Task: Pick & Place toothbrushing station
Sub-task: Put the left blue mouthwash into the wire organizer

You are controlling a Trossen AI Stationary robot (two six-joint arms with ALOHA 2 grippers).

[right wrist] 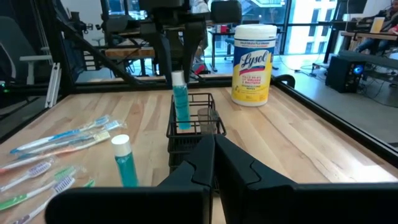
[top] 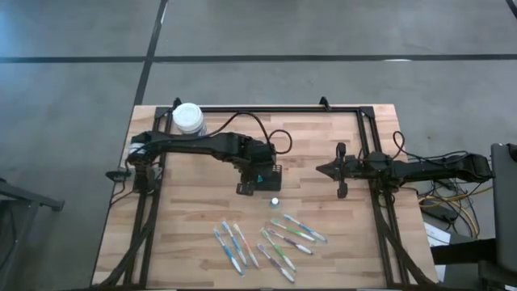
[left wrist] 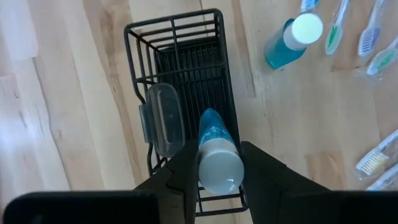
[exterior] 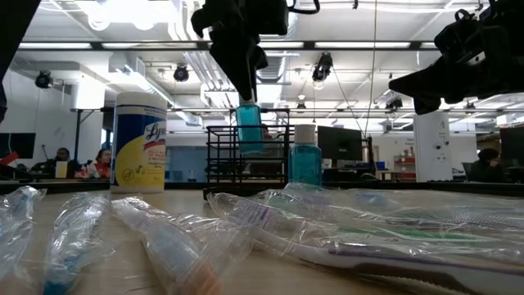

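Note:
The toothbrushing station, a small black mesh holder (left wrist: pixel 186 68) (right wrist: pixel 194 121) (exterior: pixel 219 156), stands on the wooden table near its middle (top: pixel 266 179). A clear little case (left wrist: pixel 163 118) sits in it. My left gripper (left wrist: pixel 217 155) (exterior: pixel 246 82) (top: pixel 260 171) is above the holder, shut on a blue bottle (right wrist: pixel 180 106) (exterior: pixel 248 127) with a white cap. A second blue bottle (left wrist: pixel 292 40) (right wrist: pixel 124 162) (top: pixel 275 201) stands upright on the table beside the holder. My right gripper (right wrist: pixel 214 152) (top: pixel 321 170) waits shut at the table's right side, held level. My left gripper pinches the bottle's white cap end (left wrist: pixel 219 173) (right wrist: pixel 178 78) between its two fingers. The fingers come from above, pointing steeply down. The bottle hangs nearly upright below them, its lower end (right wrist: pixel 184 126) inside the holder; whether it touches the holder's floor I cannot tell.
Several wrapped toothbrushes (top: pixel 266 238) (exterior: pixel 246 229) lie spread along the table's near side. A yellow wipes canister with a white lid (top: pixel 187 118) (exterior: pixel 139 143) (right wrist: pixel 254 62) stands at the far left corner. A black frame (top: pixel 367 145) edges the table.

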